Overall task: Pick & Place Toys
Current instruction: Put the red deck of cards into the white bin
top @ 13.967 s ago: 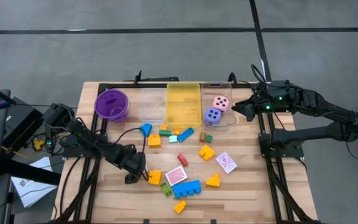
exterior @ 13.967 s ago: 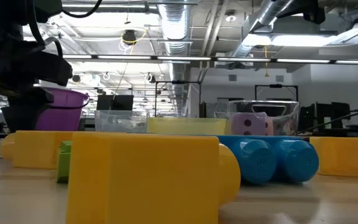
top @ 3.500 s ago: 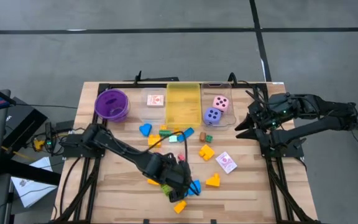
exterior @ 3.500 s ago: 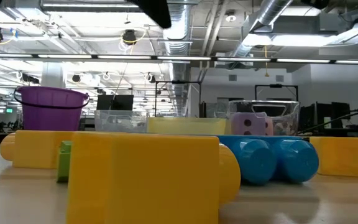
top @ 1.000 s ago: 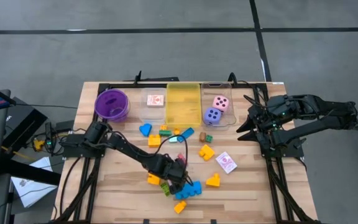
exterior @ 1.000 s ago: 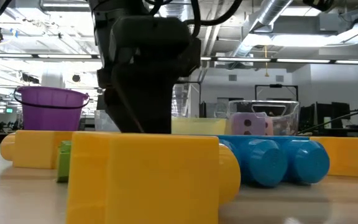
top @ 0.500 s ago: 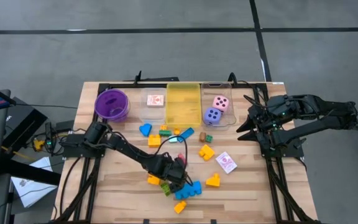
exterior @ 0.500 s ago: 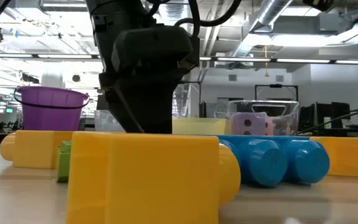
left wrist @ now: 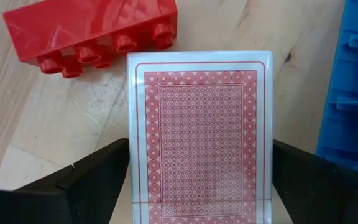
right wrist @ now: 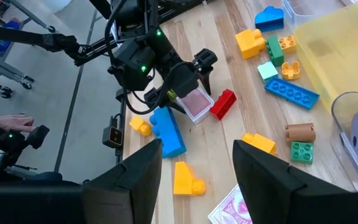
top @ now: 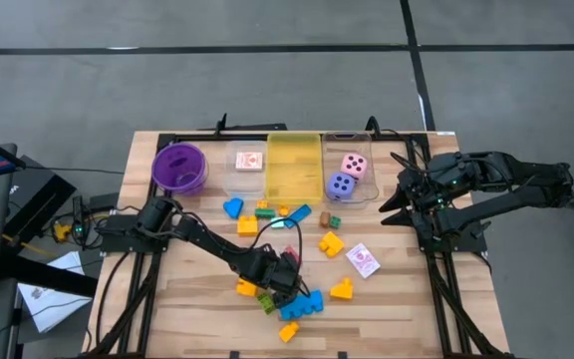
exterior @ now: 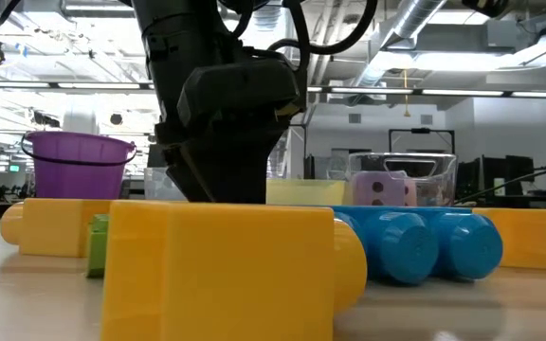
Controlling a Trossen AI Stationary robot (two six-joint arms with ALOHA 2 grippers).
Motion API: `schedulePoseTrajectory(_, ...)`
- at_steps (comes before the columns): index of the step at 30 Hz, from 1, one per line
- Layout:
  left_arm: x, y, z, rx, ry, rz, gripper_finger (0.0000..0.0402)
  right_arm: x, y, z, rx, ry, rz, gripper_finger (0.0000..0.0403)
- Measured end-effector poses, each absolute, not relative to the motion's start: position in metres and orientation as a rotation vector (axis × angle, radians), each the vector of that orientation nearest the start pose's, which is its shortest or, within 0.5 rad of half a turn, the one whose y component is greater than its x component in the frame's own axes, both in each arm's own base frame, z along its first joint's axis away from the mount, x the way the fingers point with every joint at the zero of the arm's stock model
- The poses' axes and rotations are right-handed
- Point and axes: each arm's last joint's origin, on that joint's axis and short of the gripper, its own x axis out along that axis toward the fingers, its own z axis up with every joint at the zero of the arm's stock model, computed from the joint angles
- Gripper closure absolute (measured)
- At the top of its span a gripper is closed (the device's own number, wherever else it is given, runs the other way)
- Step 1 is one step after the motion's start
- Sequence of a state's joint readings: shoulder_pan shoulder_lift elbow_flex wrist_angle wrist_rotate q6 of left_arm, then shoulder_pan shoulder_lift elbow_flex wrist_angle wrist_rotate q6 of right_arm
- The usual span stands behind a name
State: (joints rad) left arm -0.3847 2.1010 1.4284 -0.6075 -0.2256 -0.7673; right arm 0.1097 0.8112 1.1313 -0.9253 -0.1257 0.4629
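Wooden slats of the work table [top: 387, 309] carry a scatter of toy blocks, with the left arm reaching into the middle of them. Its left gripper [top: 285, 271] is lowered over a red-backed playing card pack [left wrist: 201, 134], which lies flat on the wood between the two dark fingers [left wrist: 95, 180]; the fingers stand spread on either side of the pack's long edges, and whether they press it cannot be told. A red block [left wrist: 89, 31] lies just beyond the pack's far end, and a long blue block [left wrist: 356, 93] lies beside it. From the low view, the left arm's dark body [exterior: 226, 114] fills the space behind a big yellow block [exterior: 226, 270]. Along the table's far edge stand a purple bowl [top: 178, 168], a clear bin [top: 248, 176] holding another card pack, a yellow bin [top: 294, 167] and a clear bin with the pink die [top: 354, 165] and purple die [top: 340, 184]. The right gripper [top: 387, 199], part-way parted and holding nothing, waits at the table's right edge.
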Motion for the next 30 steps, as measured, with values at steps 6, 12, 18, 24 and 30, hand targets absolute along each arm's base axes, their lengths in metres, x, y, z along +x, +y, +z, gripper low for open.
schedulePoseTrajectory(6,0.382,-0.148,0.133,-0.29,1.183,0.331,0.004,0.13,0.018,0.374,0.451,0.651,0.083,0.0214)
schedulePoseTrajectory(12,0.382,-0.147,0.134,-0.292,1.186,0.335,0.007,0.13,0.018,0.374,0.451,0.651,0.083,0.0214)
schedulePoseTrajectory(18,0.381,-0.147,0.137,-0.303,1.181,0.323,0.0099,0.13,0.018,0.374,0.451,0.651,0.083,0.0214)
schedulePoseTrajectory(24,0.38,-0.147,0.151,-0.305,1.146,0.308,0.0078,0.13,0.018,0.374,0.451,0.655,0.082,0.0214)
schedulePoseTrajectory(30,0.375,-0.144,0.17,-0.282,1.132,0.288,0.0097,0.13,0.018,0.373,0.45,0.659,0.081,0.0214)
